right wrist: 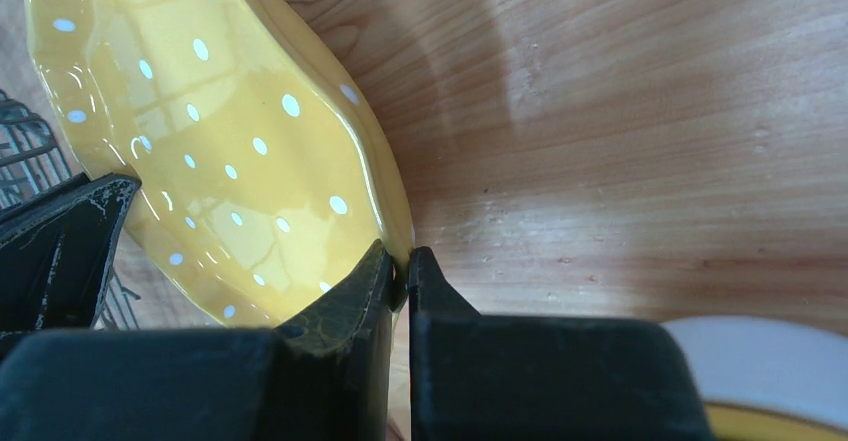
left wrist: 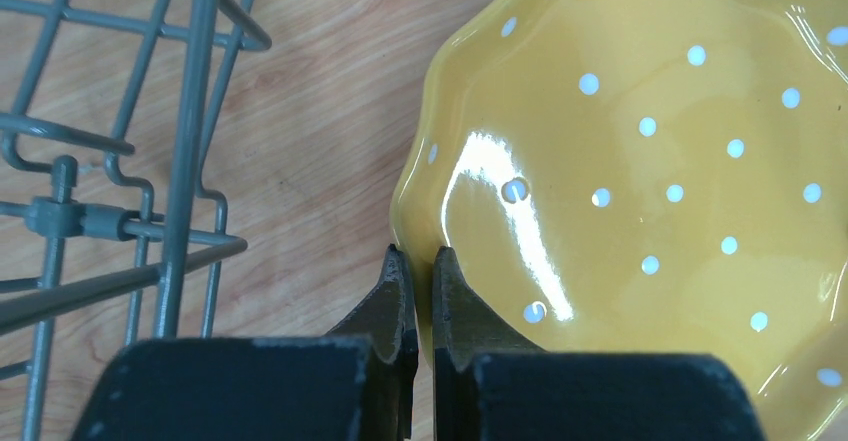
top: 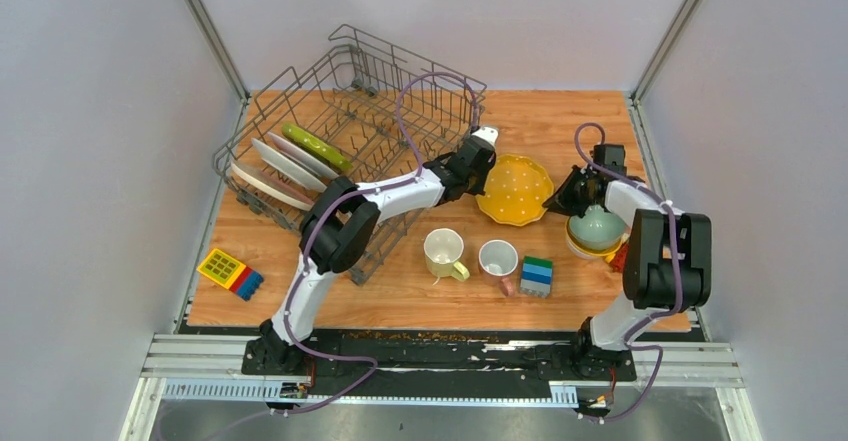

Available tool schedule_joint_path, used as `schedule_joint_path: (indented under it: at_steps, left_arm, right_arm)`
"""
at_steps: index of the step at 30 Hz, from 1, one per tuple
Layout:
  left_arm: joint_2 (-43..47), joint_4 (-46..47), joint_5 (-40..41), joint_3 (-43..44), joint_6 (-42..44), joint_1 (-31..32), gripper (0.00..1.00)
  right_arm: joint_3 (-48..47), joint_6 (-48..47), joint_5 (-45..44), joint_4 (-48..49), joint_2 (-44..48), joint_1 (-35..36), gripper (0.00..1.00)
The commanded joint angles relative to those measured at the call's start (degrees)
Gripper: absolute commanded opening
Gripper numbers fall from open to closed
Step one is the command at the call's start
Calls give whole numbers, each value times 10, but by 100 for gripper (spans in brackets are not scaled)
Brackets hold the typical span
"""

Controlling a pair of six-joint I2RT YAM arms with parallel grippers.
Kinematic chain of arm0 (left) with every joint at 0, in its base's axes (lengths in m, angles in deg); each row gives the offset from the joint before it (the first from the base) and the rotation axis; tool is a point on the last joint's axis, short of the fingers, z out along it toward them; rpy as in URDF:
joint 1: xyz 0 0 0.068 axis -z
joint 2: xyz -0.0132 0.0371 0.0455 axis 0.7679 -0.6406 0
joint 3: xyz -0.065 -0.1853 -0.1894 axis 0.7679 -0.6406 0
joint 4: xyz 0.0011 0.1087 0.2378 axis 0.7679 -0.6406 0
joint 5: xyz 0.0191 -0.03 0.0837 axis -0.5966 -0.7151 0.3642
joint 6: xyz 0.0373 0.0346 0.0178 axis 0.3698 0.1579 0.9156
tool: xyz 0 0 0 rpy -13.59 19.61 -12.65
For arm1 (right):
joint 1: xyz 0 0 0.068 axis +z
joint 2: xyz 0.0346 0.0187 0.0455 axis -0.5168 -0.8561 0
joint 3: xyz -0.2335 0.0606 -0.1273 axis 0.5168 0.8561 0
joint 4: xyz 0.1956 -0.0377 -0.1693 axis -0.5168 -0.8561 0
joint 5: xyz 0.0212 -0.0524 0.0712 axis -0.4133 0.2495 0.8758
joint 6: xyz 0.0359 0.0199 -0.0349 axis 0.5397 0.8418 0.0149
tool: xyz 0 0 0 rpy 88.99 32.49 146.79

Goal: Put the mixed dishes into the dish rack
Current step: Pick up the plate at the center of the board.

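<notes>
left gripper and right gripper each pinch the rim of the yellow plate, which sits between them. next, lift it together and stand it in the dish rack beside the left gripper.

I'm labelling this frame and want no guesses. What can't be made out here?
- Top view: the bowls sit partly under the right arm; their count is unclear.
- Top view: where the left gripper and right gripper pinch the yellow plate is too small to see.
- Left wrist view: the plate runs past the top and right edges.
- Right wrist view: a pale dish is cut off by the bottom corner.
</notes>
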Motion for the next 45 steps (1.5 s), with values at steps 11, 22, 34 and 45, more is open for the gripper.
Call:
schedule_joint_path:
  at_steps: [11,22,34,45]
  left_arm:
    - [77,-27,-183,71,58,50,0]
    - [122,-55,-229,62,62,60,0]
    - [207,-70,-236,-34,36,84,0]
    - [262,-102,-245,-65,-4,96,0]
  right_arm:
    - [-5,41,129,85,153,22,0]
    - [30,61,168,64,244,23,0]
    - [70,84,222,36,339,31,0]
    - [94,104,253,29,388,81,0]
